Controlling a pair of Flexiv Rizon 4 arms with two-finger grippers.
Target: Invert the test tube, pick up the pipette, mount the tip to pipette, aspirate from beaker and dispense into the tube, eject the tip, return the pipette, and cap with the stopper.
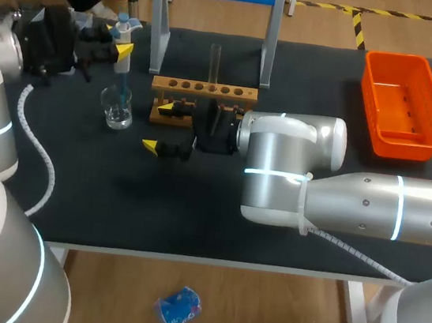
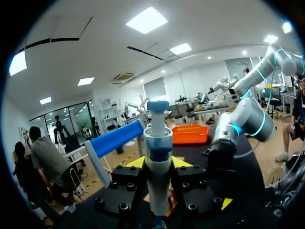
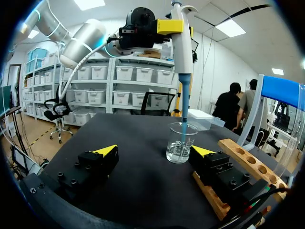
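My left gripper (image 1: 123, 40) is shut on the pipette (image 1: 122, 31), which hangs upright at the table's back left. The pipette's blue tip (image 3: 184, 110) dips into the glass beaker (image 1: 117, 107) right below it, where a little clear liquid lies. In the left wrist view the pipette (image 2: 157, 157) stands between my yellow fingertips (image 2: 136, 162). A glass test tube (image 1: 214, 62) stands upright in the wooden rack (image 1: 203, 90). My right gripper (image 1: 159, 128) is open just in front of the rack and to the right of the beaker (image 3: 180, 149). It holds nothing.
An orange basket (image 1: 402, 106) sits at the back right. A stand with a blue top and grey legs (image 1: 162, 35) rises behind the rack. The right arm's thick body (image 1: 287, 167) lies across the table's middle.
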